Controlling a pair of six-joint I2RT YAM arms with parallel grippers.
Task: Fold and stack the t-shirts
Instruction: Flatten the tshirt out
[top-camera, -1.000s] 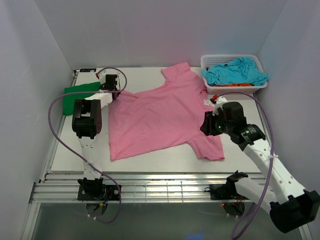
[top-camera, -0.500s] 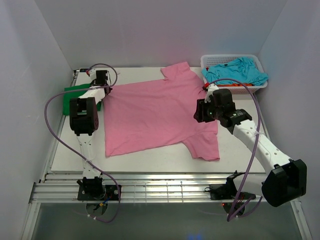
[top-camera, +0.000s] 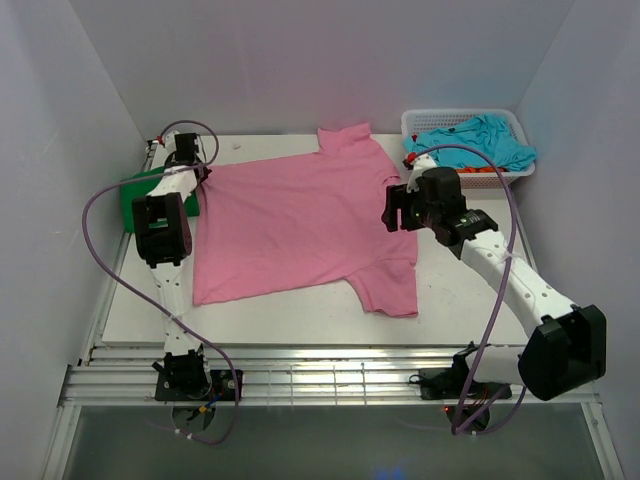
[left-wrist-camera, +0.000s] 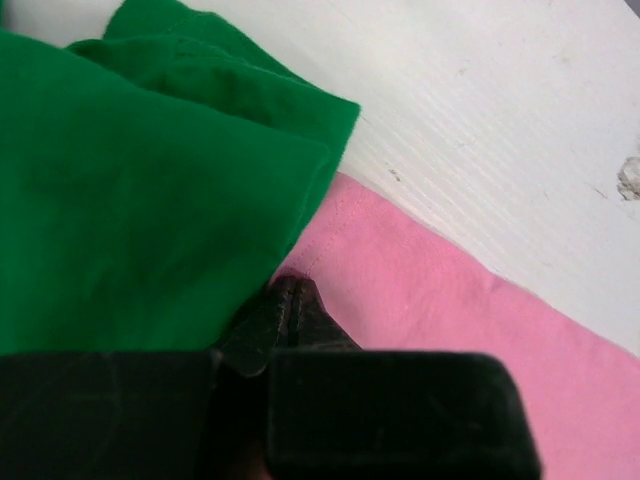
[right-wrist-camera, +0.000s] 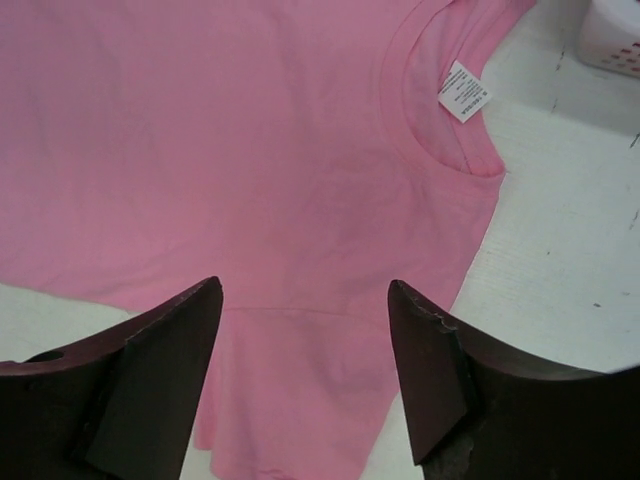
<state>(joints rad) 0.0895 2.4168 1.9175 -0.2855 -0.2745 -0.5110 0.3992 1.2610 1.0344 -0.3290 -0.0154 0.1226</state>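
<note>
The large pink t-shirt (top-camera: 300, 225) lies spread flat on the white table, collar toward the right. My left gripper (top-camera: 192, 173) is shut on its far left hem corner (left-wrist-camera: 340, 250), right beside the folded green t-shirt (top-camera: 138, 188), which fills the left of the left wrist view (left-wrist-camera: 130, 180). My right gripper (top-camera: 393, 210) is open and empty, hovering over the shirt near its collar. The right wrist view shows the collar with its white label (right-wrist-camera: 463, 92) and the near sleeve seam between the fingertips (right-wrist-camera: 205, 300). A turquoise t-shirt (top-camera: 475, 140) lies over an orange one (top-camera: 480, 170) in the basket.
The white mesh basket (top-camera: 460, 115) stands at the back right corner; its edge shows in the right wrist view (right-wrist-camera: 615, 40). White walls close in the table on the left, the back and the right. The metal frame rail (top-camera: 320, 375) runs along the near edge.
My left gripper has moved back and left, dragging the pink t-shirt leftward up to the green one. My right gripper has moved left and farther back over the shirt.
</note>
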